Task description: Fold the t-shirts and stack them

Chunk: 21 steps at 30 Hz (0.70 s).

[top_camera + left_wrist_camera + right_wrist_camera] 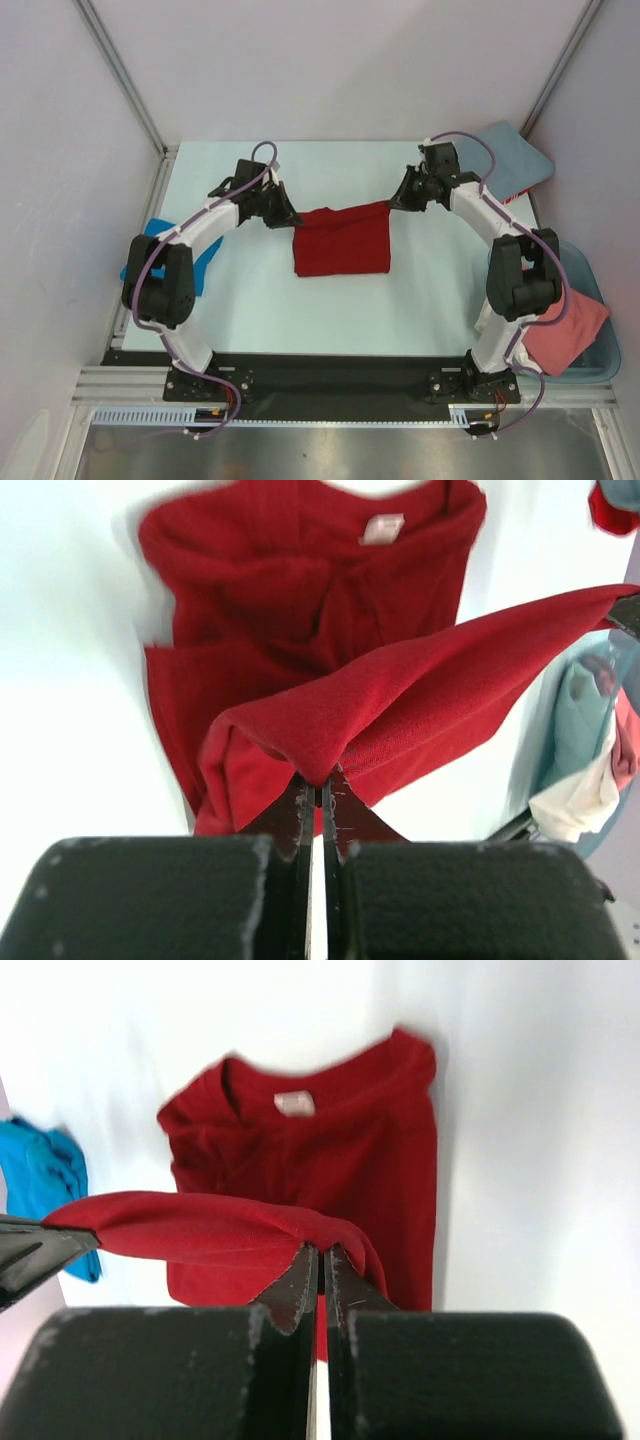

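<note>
Both claws are pinched shut on the far edge of the soft crimson red cotton t-shirt (341,245), the left claw (287,216) at its far-left corner and the right claw (393,203) at its far-right. That edge hangs lifted between them, and the rest lies mid-way across the pale surface (430,290). A bright blue cotton t-shirt (207,262) lies at the left edge under the left arm, a grey-blue shirt (520,165) far right, and a salmon-pink shirt (568,325) near right.

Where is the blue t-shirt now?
Top view: the blue t-shirt lies at the table's left edge, partly under the left arm, left of the red t-shirt.
</note>
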Each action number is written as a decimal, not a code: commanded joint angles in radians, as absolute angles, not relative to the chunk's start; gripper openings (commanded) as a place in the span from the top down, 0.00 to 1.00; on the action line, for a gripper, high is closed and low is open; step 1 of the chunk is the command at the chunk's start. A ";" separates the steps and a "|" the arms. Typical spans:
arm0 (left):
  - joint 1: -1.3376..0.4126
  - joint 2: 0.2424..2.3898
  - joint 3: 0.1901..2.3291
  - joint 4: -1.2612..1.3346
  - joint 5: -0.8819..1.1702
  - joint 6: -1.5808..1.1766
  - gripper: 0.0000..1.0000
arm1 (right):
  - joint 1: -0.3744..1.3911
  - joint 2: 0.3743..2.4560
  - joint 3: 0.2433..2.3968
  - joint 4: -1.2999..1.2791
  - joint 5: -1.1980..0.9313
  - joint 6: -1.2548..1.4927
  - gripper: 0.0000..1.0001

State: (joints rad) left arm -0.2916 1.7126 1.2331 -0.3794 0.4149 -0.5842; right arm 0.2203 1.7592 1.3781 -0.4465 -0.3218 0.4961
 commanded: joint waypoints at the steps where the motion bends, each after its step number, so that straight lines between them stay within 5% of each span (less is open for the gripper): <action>1: -0.264 1.776 1.319 -0.368 0.400 -0.566 1.00 | 0.183 1.831 1.482 -0.370 -0.308 0.479 1.00; 6: -0.255 1.871 1.433 -0.376 0.376 -0.574 0.99 | 0.167 1.962 1.612 -0.377 -0.334 0.489 1.00; 7: -0.253 1.899 1.448 -0.374 0.376 -0.575 0.97 | 0.166 2.004 1.656 -0.383 -0.334 0.491 0.93; 8: -0.252 1.910 1.478 -0.371 0.374 -0.575 0.79 | 0.167 2.020 1.675 -0.388 -0.333 0.492 0.76; 9: -0.245 1.919 1.492 -0.382 0.361 -0.577 0.75 | 0.166 2.034 1.684 -0.385 -0.321 0.498 0.46; 10: -0.244 1.925 1.503 -0.385 0.351 -0.574 0.72 | 0.166 2.037 1.677 -0.373 -0.321 0.497 0.37; 12: -0.242 1.907 1.513 -0.406 0.278 -0.574 0.37 | 0.166 2.023 1.658 -0.356 -0.305 0.495 0.24; 14: -0.244 1.852 1.474 -0.397 0.235 -0.571 0.08 | 0.166 1.973 1.593 -0.324 -0.299 0.483 0.23; 21: -0.284 1.700 1.264 -0.345 0.232 -0.542 0.13 | 0.181 1.844 1.364 -0.278 -0.344 0.428 0.30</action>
State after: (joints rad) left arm -0.2581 1.8030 1.3331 -0.3695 0.2584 -0.5728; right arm 0.1665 1.9121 1.4071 -0.3145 -0.3218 0.4786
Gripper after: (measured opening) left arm 0.880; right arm 0.695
